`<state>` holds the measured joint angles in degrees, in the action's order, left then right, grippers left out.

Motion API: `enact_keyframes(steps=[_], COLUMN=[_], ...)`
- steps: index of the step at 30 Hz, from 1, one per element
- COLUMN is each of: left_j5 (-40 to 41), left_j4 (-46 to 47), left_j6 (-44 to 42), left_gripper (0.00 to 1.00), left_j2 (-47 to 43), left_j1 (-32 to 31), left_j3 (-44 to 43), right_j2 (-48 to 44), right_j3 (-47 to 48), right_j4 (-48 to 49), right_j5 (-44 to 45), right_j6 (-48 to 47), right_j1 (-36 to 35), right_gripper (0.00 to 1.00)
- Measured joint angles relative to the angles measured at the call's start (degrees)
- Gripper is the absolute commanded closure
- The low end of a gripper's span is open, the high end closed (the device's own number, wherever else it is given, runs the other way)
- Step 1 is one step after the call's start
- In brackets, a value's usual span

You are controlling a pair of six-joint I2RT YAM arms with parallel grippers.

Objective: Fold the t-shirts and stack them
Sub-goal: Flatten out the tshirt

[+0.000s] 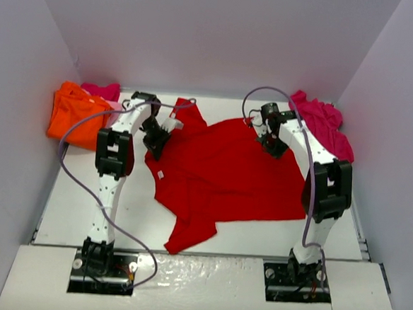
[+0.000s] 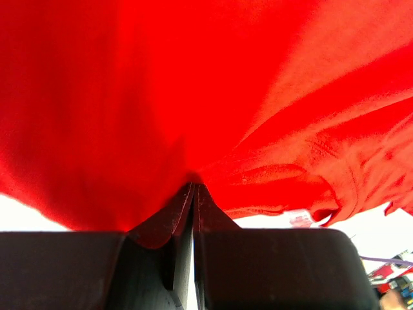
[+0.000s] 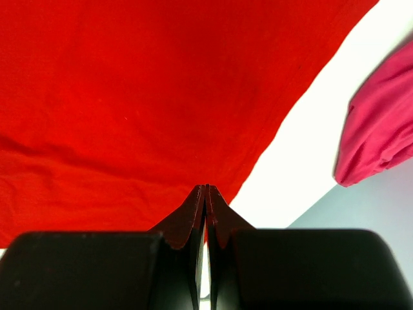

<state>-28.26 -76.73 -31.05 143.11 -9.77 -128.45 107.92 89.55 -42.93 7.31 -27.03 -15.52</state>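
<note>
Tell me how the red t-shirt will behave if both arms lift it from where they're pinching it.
Likely floppy: the red t-shirt lies creased and rumpled, so it should sag between the left gripper and right gripper. Probably light, since it looks like thin cloth. Its near corner may drag along the table.

Red t-shirt lies spread and rumpled in the middle; orange t-shirt bunched far left, pink t-shirt touching behind it; magenta t-shirt heaped far right.
</note>
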Motion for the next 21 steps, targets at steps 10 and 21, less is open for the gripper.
enact_keyframes(steps=[10,21], left_j5=[7.1,12.6], left_j4=[-6.1,1.5], left_j6=[3.3,2.9], left_gripper=[1.0,0.89], left_j2=[11.7,7.6], left_j1=[8.2,9.1], left_j3=[-24.6,-17.9], right_j2=[-0.2,5.6], right_j3=[-5.2,-11.9], right_j4=[0.2,2.2], right_j5=[-4.5,-8.0], right_j6=[-0.2,-0.2], right_j1=[-1.6,-4.4], right_gripper=[1.0,1.0])
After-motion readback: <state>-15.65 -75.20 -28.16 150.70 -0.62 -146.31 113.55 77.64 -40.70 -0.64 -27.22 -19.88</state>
